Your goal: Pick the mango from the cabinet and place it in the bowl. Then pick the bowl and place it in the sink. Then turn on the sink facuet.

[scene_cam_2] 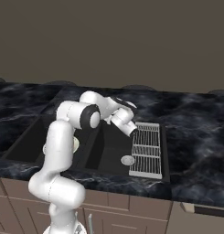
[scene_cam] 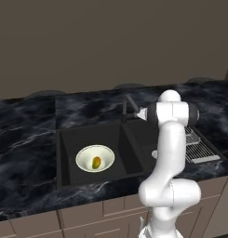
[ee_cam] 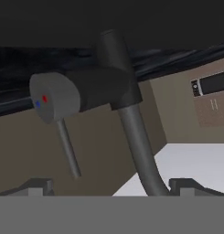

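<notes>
Sink facuet [ee_cam: 115, 87], final stage of the task. In the hand view my two finger tips [ee_cam: 35, 186] rose at the bottom edge, spread as wide as they go and pinching nothing, with the tap's bent spout [ee_cam: 141, 146] running down between them. Just beyond stood the tap's dark body, its round grey cap [ee_cam: 51, 97] bearing one red and one blue dot, and a thin lever rod [ee_cam: 68, 148] hanging from the cap; the upright post continued past the body. I could not tell from this view whether my tips touched the spout.

In the left base view my gripper [scene_cam: 139, 114] lay level at the tap [scene_cam: 127, 108], which stood at the back rim of the sink [scene_cam: 69, 139]. The bowl [scene_cam: 95, 158] sat on the floor of the sink's left half, and the mango [scene_cam: 96, 162] lay inside it. A ribbed drain rack [scene_cam: 199, 149] covered the right end of the basin. In the right base view my arm reached over the basin beside that rack [scene_cam_2: 147, 151], and the drain [scene_cam_2: 127, 160] showed on the basin floor. Farther off ran the dark marbled counter [scene_cam: 27, 130] and the plain brown wall.

Judged from this arrangement, two stages were complete: fruit in bowl, bowl in sink. No water showed at the spout, so I judged the tap not yet turned on. What remained was to work the lever.
</notes>
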